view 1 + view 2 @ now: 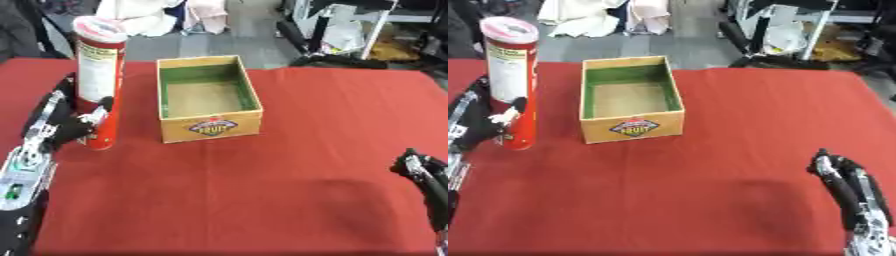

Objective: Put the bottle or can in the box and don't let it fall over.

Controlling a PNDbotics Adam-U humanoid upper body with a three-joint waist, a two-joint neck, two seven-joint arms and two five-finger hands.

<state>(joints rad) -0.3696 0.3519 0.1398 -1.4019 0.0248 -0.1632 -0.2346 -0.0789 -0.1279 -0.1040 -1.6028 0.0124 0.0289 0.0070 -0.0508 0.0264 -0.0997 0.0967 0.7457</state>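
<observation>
Red tablecloth [306, 165]: left robot hand [70, 125] grips upright can [98, 75] beside box [208, 97].

A red tabletop [315, 150] fills the foreground. White cloth [140, 17] lies on the grey floor [254, 30] beyond.

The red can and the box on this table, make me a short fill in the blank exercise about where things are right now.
1. The red can stands ____ on the red tablecloth.
2. The robot's ____ hand is curled round the can.
3. The wooden box holds ____ inside.
4. The right hand rests near the lower ____ corner.

Missing words: upright; left; nothing; right
</observation>
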